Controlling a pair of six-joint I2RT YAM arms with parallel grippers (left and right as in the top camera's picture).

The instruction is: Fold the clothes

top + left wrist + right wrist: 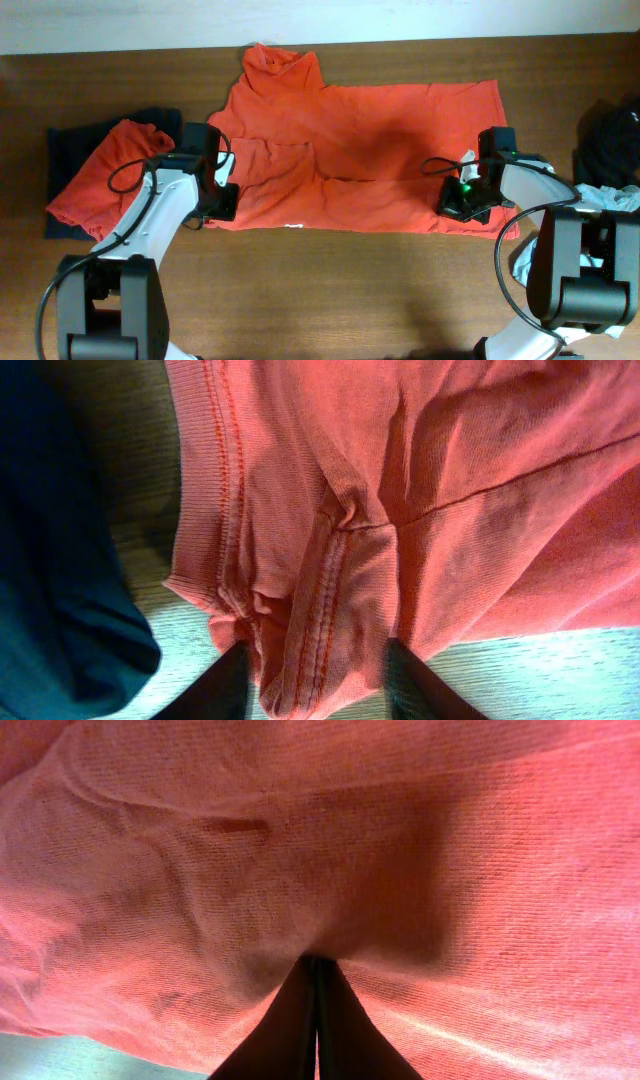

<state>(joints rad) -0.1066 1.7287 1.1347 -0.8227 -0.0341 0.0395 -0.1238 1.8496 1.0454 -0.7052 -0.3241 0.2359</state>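
left gripper point(318, 682): mine's closing on the bunched hem at the red-orange T-shirt point(360, 140)'s lower left corner
right gripper point(316, 995): pinched tight on the T-shirt's lower right edge
folded pile point(95, 185): just left of the T-shirt

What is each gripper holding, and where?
Only the right holds the red-orange T-shirt: left gripper closing on a bunched seam at its near left edge, right gripper pinching its near right edge.

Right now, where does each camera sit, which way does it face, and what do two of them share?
Overhead: fixed above the table, looking down on the red-orange T-shirt; both arms, left gripper and right gripper show.
Left wrist: low at the shirt's corner, looking past its dark fingers, which are closing on the bunched hem; navy garment beside.
Right wrist: pressed close to the shirt; closed fingers pinch the cloth.
Shared: all see the T-shirt; overhead and left wrist also the navy garment.
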